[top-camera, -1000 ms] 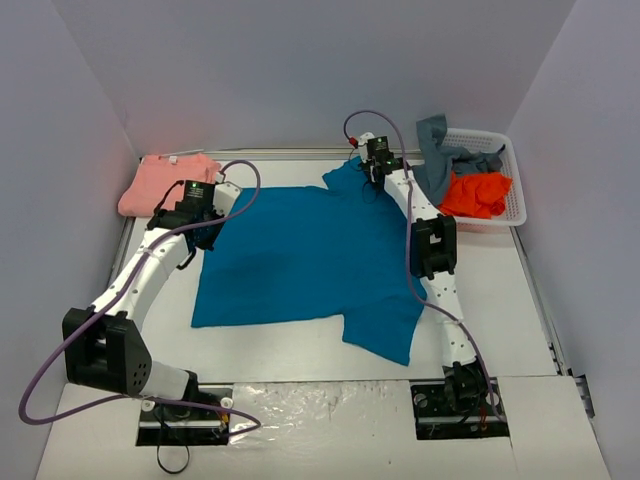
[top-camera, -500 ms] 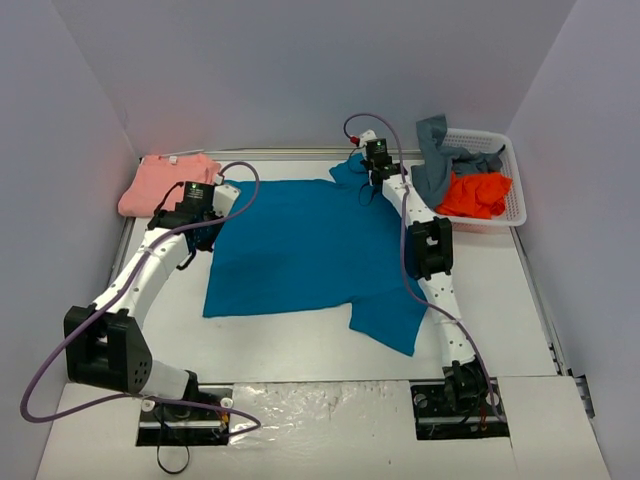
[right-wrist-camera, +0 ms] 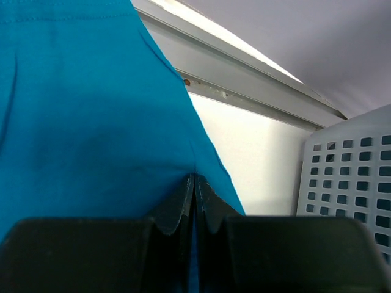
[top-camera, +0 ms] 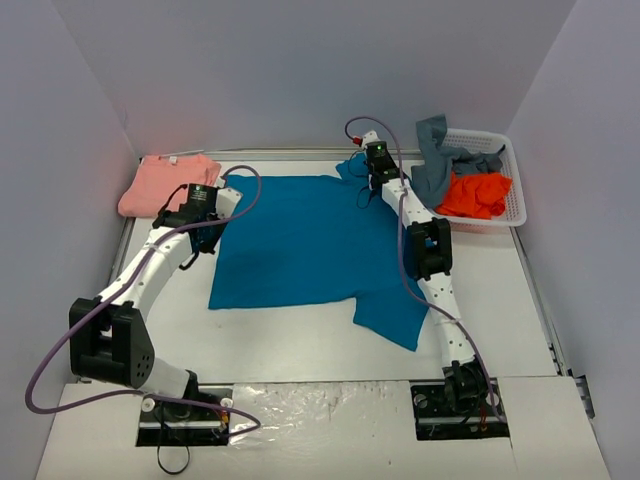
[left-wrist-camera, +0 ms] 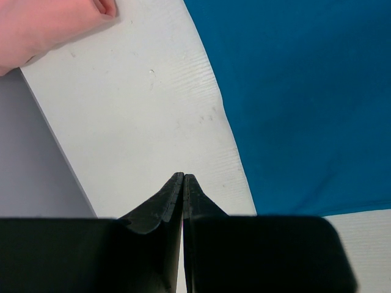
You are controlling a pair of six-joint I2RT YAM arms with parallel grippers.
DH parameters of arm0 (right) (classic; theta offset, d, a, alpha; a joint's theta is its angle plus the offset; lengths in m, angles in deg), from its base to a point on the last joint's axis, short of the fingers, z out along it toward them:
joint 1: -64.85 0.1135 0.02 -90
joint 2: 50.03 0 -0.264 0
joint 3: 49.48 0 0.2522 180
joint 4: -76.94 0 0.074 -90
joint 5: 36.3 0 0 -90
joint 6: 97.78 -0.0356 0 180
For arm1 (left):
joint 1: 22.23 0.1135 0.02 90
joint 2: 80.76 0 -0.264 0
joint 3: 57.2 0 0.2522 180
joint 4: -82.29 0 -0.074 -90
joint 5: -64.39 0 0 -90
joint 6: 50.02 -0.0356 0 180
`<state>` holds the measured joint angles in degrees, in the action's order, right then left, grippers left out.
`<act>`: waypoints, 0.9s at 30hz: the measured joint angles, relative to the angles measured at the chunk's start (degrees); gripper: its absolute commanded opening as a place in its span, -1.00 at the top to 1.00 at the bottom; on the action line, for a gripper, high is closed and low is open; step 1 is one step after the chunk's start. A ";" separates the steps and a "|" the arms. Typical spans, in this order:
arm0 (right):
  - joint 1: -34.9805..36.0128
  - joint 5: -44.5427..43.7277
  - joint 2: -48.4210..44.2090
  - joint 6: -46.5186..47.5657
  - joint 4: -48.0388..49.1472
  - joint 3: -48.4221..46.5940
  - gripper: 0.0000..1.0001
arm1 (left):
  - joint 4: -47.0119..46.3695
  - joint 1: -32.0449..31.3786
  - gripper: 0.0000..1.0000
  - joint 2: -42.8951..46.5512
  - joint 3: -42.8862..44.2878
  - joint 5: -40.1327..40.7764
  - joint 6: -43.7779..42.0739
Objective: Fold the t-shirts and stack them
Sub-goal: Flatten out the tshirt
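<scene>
The teal-blue t-shirt [top-camera: 300, 240] lies spread flat on the white table, one sleeve trailing at the near right. My right gripper [top-camera: 368, 178] is at the shirt's far edge and is shut on a fold of its cloth [right-wrist-camera: 91, 110], its tips [right-wrist-camera: 194, 178] pinching it. My left gripper [top-camera: 208, 228] is shut just left of the shirt's left edge [left-wrist-camera: 305, 91]; its tips [left-wrist-camera: 183, 177] sit over bare table with nothing showing between them. The salmon-pink t-shirt [top-camera: 165, 180] lies folded at the far left, and also shows in the left wrist view [left-wrist-camera: 49, 21].
A white lattice basket [top-camera: 515, 205] at the far right holds the bright orange t-shirt [top-camera: 478, 193] and the grey-blue t-shirt [top-camera: 440, 165], which hangs over its rim. The basket wall [right-wrist-camera: 348, 165] is close to my right gripper. A metal rail runs along the table's far edge [right-wrist-camera: 256, 91].
The teal shirt has slid toward the far side and to the right, following my right gripper. Its left edge has moved right. My left gripper has barely moved.
</scene>
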<state>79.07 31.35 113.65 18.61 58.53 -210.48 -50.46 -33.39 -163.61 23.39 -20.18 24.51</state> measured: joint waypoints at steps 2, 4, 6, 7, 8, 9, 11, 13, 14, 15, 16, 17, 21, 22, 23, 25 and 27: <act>0.02 -0.33 -1.27 0.20 2.29 2.95 1.00 | 0.00 0.00 0.86 0.00 -0.22 0.00 0.15; 0.02 -0.17 -3.19 -0.07 3.58 6.29 1.00 | -0.24 0.00 0.78 0.02 -0.22 0.02 0.33; 0.02 0.13 -5.44 -0.68 3.45 9.49 1.00 | -0.70 0.00 0.72 0.17 -0.24 0.02 0.55; 0.02 0.42 -6.73 -1.03 3.30 11.13 1.00 | -0.87 0.00 0.71 0.42 -0.31 0.02 0.66; 0.04 0.68 -7.93 -1.29 3.13 12.48 1.00 | -1.01 0.02 0.67 0.74 -0.39 0.04 0.72; 0.15 0.98 -9.53 -1.57 3.06 14.16 1.00 | -1.14 0.02 0.66 1.22 -0.50 0.11 0.76; 0.46 1.42 -13.22 -2.01 2.89 17.40 1.00 | -1.31 0.04 0.64 2.36 -0.74 0.37 0.79; 0.70 1.73 -18.14 -2.19 2.84 21.81 1.00 | -1.49 0.04 0.62 3.61 -0.96 0.48 0.81; 0.90 1.86 -20.68 -2.19 2.73 23.85 1.00 | -1.57 0.04 0.59 4.04 -1.03 0.46 0.81; 1.22 1.92 -23.41 -2.16 2.91 25.97 1.00 | -1.66 0.04 0.58 4.48 -1.07 0.46 0.81; 1.55 2.32 -26.51 -2.27 3.58 29.00 1.00 | -1.95 0.04 0.56 4.90 -1.18 0.39 0.81; 1.97 2.43 -29.62 -2.34 3.61 31.89 1.00 | -2.32 0.04 0.56 5.27 -1.51 0.31 0.81; 3.82 3.80 -41.05 -2.64 4.59 44.39 1.00 | -2.99 0.04 0.76 5.79 -3.13 -1.25 0.74; 4.26 4.33 -43.28 -2.84 4.87 47.56 1.00 | -3.39 0.04 0.89 5.57 -3.54 -1.70 0.74; 4.68 4.76 -45.13 -3.02 4.44 50.38 1.00 | -3.74 0.04 0.95 5.20 -3.91 -2.38 0.81; 5.55 5.73 -47.45 -3.37 3.80 54.99 1.00 | -4.26 0.04 0.95 3.82 -4.26 -3.43 0.59; 6.43 6.71 -48.87 -3.69 2.58 59.34 1.00 | -5.27 0.04 0.95 1.70 -4.48 -5.03 0.48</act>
<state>85.50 38.06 64.78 14.92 61.11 -151.14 -55.72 -33.34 -161.90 18.91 -25.20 25.00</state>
